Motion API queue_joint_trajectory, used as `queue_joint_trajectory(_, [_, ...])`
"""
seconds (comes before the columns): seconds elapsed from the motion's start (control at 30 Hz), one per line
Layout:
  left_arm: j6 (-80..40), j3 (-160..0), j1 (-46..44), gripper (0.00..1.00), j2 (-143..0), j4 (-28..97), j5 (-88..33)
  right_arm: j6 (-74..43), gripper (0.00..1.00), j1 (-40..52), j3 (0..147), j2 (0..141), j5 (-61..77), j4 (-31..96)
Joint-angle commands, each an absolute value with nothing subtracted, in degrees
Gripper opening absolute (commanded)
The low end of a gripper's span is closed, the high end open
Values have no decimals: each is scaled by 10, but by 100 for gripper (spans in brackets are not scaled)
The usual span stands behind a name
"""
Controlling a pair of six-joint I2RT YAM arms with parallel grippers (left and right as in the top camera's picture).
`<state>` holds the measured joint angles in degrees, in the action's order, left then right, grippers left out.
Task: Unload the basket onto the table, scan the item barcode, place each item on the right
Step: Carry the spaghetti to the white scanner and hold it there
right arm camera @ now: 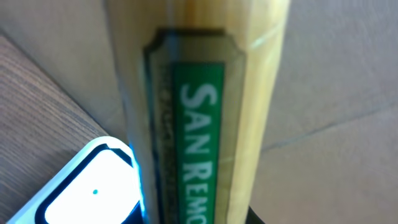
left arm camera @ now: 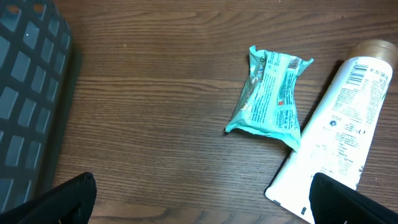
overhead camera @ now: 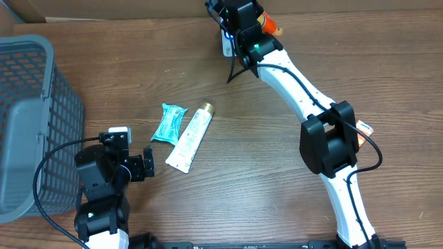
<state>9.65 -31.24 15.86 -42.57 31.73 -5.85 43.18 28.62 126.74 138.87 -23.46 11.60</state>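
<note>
Up at the far edge of the table [overhead camera: 242, 200], the right gripper [overhead camera: 243, 24] is clamped on a yellowish packet [right arm camera: 199, 93] with a green SAN REMO label, just beside the blue-lit white scanner [right arm camera: 87, 190], its arm fully outstretched. The left gripper [overhead camera: 143, 167] gapes empty near the basket [overhead camera: 28, 104], facing 2 items: a teal wrapper [overhead camera: 169, 122] and a white tube [overhead camera: 190, 138].

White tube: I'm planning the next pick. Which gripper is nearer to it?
Left. The left gripper, open, is beside the white tube, near its crimped end; the right gripper is far away at the back edge, holding a San Remo packet.
</note>
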Motion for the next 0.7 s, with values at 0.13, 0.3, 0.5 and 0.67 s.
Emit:
queue_joint_trajectory(0.13, [107,-311,162,100,-427,315,-67,524,4,294,1275,1403,-235,69])
queue_joint_trajectory(0.3, [107,-311,162,100,-427,315,-67,524,4,296,1275,1408,-232,69])
queue_joint_trajectory(0.5, [107,-311,162,100,-427,315,-67,523,4,300,1275,1408,-228,69])
queue_joint_trajectory(0.67, [107,-311,162,100,-427,315,-67,523,4,303,1275,1408,-229,72])
